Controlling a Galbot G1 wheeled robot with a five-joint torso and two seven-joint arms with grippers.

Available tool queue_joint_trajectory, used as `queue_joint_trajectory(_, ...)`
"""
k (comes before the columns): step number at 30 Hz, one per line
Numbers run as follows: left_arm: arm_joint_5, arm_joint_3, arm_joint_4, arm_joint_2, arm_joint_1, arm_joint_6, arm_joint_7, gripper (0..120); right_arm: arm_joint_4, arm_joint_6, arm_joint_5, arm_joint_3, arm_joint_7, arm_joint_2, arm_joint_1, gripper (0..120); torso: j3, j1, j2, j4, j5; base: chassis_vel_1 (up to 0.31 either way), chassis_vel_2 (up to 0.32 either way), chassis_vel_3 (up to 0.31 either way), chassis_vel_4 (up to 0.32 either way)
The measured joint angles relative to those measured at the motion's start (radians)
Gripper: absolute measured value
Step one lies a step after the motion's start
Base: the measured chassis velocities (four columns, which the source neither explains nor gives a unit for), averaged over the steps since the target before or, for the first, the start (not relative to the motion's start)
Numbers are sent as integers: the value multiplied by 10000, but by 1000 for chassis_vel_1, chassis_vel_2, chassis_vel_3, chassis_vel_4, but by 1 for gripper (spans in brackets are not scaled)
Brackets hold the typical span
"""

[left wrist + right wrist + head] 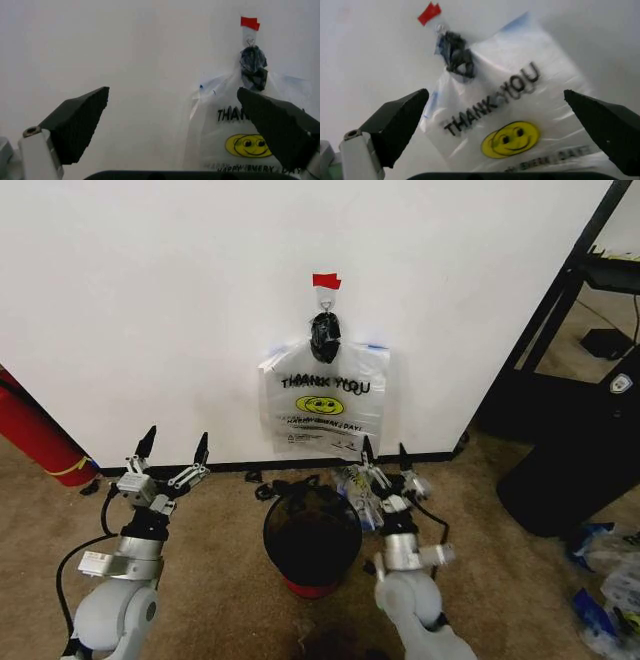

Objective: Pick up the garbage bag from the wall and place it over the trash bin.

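The bag (323,408) hangs flat against the wall (150,300), its dark bunched handles (324,335) caught on a small hook (325,298) just below a red tape strip (326,280); it bears "THANK YOU" lettering, a yellow smiley and faint blue along its upper edges. Its lower edge ends just above the black baseboard (230,466). The bin (312,540) — black mesh on a red base — stands on the carpet (220,580) directly below the bag and slightly out from the wall, its rim free. The left gripper (172,450) is raised near the wall to the left of the bin, jaws spread wide and holding nothing, with bare wall between it and the bag's left edge. The right gripper (384,462) sits just right of the bin, close under the bag's lower right corner, jaws likewise spread and empty. A red cylinder (35,435) leans at the far left; a black frame (560,320) and dark base (570,480) bound the space on the right. Open carpet lies between each arm and these side objects.
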Motion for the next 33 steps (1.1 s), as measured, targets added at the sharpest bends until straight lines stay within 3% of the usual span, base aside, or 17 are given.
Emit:
queue_joint_trajectory(6,140,0,35,-76,76,-46,-3,100,-1907,-718,2976,-675,-733,163,2194,100,1,0,0,0,2,0,0,0,0)
queue_joint_trajectory(11,246,-17,164,-111,97,-121,-7,100,-2817,-1250,4223,-616,-1526,418,3486,100,1,0,0,1,0,0,0,0,0)
queue_joint_trajectory(18,252,-131,321,-46,-12,-138,-38,100,-3452,-1535,4235,-579,-2266,425,4630,100,1,0,-1,0,-1,0,0,0,0)
queue_joint_trajectory(33,351,190,451,-56,-207,-167,-52,100,-4306,-1728,4110,-452,-3168,408,5207,97,0,0,-1,-1,0,0,0,0,0)
